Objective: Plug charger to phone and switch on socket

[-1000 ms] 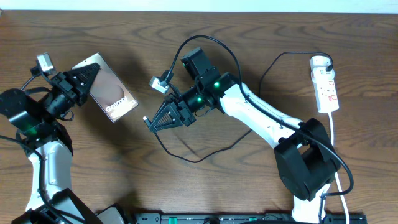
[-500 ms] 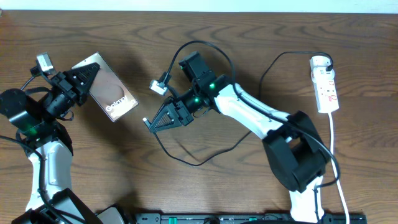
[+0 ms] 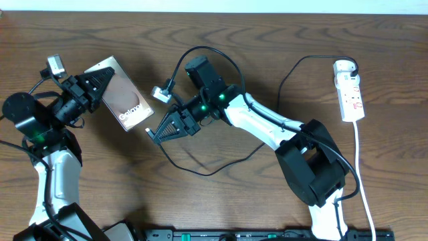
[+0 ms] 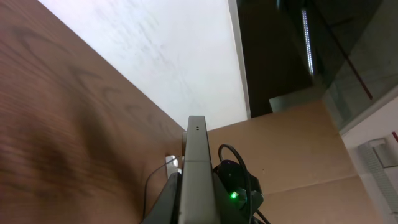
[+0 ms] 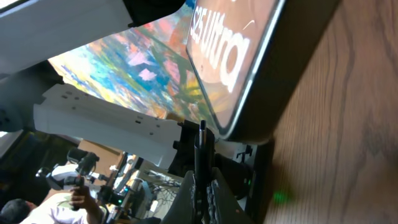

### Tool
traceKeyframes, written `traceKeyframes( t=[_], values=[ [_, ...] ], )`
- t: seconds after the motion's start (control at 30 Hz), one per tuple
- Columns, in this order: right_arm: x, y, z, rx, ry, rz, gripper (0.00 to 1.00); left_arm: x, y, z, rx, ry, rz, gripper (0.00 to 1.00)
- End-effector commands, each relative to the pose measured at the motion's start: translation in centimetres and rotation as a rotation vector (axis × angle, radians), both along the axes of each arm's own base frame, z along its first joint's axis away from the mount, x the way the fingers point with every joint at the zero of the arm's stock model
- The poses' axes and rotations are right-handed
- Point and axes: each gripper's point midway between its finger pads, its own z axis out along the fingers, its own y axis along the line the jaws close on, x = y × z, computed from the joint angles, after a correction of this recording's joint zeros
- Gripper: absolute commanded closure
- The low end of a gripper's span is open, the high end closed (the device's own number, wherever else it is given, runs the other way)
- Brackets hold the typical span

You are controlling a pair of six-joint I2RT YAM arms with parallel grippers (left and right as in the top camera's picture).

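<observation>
Jaws of the left gripper point(image 3: 99, 86) are clamped on the upper part of the phone point(image 3: 125, 102), a flat, glossy bronze-brown slab with white lettering. Its long axis runs away from those jaws, slanting down toward the right gripper point(image 3: 159, 132). In the left wrist view the phone point(image 4: 197, 168) shows edge-on as a thin pale strip between the fingers. The right gripper's jaws are closed on the charger point(image 3: 311, 57) just behind its small connector tip point(image 3: 148, 130), which pokes out ahead of them toward the phone's lower short edge. From the right wrist camera the tip point(image 5: 202, 134) stands right at the rounded dark rim of the phone point(image 5: 261, 81); whether it touches cannot be told. Behind the right jaws the thin black cable loops loosely over the dark, grained wooden table point(image 3: 267, 40) and climbs to the socket point(image 3: 350, 94), a narrow white strip with red marks well apart from both grippers. The white plug point(image 3: 343, 66) sits in its far end.
</observation>
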Motion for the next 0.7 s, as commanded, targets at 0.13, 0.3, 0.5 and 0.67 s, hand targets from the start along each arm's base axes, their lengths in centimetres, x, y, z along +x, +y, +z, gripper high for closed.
traceKeyframes(
  t=[0.13, 0.3, 0.5, 0.67],
  values=[
    [-0.33, 0.07, 0.93, 0.025, -0.005, 0.023, 0.99, -0.31, -0.44, 0.79, 0.029, -0.039, -0.026, 0.93],
    [-0.08, 0.29, 1.38, 0.031, -0.012, 0.023, 0.99, -0.35, -0.49, 0.79, 0.035, -0.046, -0.030, 0.93],
    [0.06, 0.41, 1.66, 0.036, -0.017, 0.023, 0.99, -0.42, -0.56, 0.78, 0.037, -0.047, -0.036, 0.93],
    [0.06, 0.41, 1.66, 0.036, -0.017, 0.023, 0.99, -0.42, -0.56, 0.77, 0.035, -0.045, -0.036, 0.93]
  ],
)
